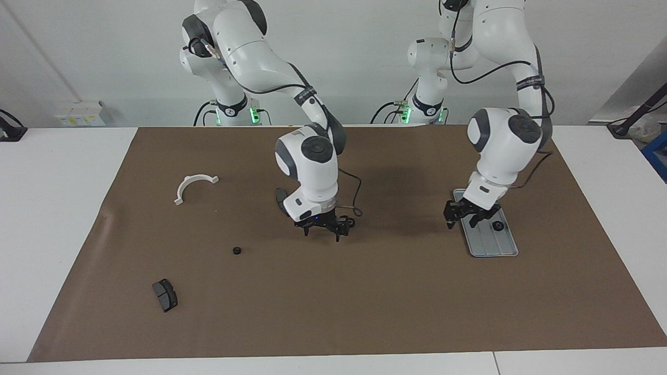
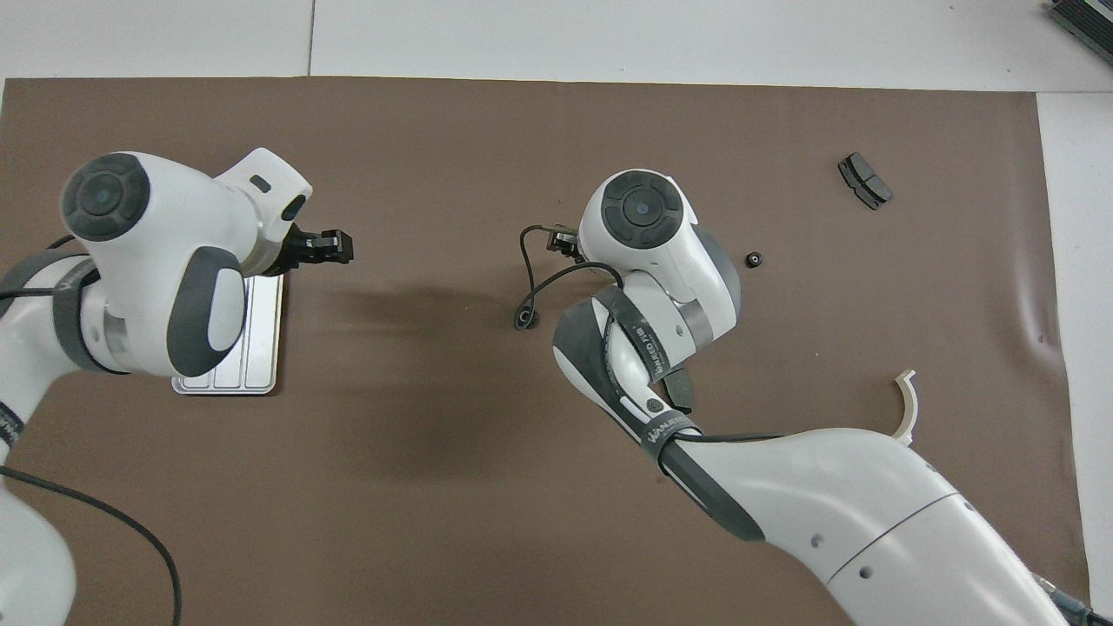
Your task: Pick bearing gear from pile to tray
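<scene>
The silver tray (image 1: 490,246) lies at the left arm's end of the brown mat, with one small black bearing gear (image 1: 498,226) in it. My left gripper (image 1: 463,221) hangs open and holds nothing, over the tray's edge that faces the middle of the table; from above it (image 2: 335,248) shows just off the tray (image 2: 261,352). My right gripper (image 1: 322,232) is open low over the mat's middle. A second black gear (image 1: 350,222) lies right beside it. A third (image 1: 237,250) sits loose in the pile, toward the right arm's end.
A white half-ring bracket (image 1: 194,184) and a dark brake pad (image 1: 164,295) lie toward the right arm's end. Another pad (image 1: 281,197) is partly hidden by the right arm. A white table surrounds the mat.
</scene>
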### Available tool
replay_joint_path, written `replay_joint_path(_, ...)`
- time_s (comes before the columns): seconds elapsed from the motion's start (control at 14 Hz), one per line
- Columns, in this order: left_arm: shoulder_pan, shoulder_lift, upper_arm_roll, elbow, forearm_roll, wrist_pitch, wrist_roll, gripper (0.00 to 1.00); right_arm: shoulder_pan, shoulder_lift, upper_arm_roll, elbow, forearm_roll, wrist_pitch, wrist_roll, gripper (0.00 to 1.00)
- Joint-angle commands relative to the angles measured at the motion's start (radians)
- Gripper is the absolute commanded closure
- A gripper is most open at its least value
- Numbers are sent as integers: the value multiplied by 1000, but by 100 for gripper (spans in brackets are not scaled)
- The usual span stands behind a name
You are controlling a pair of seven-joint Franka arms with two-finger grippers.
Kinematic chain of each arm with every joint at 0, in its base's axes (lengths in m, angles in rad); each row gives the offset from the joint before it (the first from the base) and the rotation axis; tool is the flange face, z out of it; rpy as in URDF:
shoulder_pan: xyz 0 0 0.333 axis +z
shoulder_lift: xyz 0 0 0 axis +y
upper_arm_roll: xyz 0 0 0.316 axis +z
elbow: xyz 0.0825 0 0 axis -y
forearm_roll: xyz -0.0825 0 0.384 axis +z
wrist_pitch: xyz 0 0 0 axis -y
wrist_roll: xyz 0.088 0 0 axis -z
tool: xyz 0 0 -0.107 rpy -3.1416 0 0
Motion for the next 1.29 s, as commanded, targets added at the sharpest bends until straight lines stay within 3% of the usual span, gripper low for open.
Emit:
replay_joint_path(0.0,-145,14,21,19,63,-6,-171,30,-76,-57,15,-36,-11,-9,-106,0)
replay_joint_path(0.14,-225,57,20,52,120,-5,-298,30,-128,-114,17,-131,-11,6,-186,0)
replay_joint_path(0.29,-294,154,21,139,127,0,-369,31,-191,-148,18,-194,3,23,-326,0)
replay_joint_path(0.5,-338,191,21,169,128,6,-374,39,-245,-166,18,-257,3,53,-449,1)
replay_joint_path(0.71,-363,223,23,207,137,11,-373,42,-304,-174,20,-323,3,118,-553,8)
replay_joint_path(1.21,-371,226,20,121,157,97,-366,45,-312,-157,20,-341,9,173,-566,45)
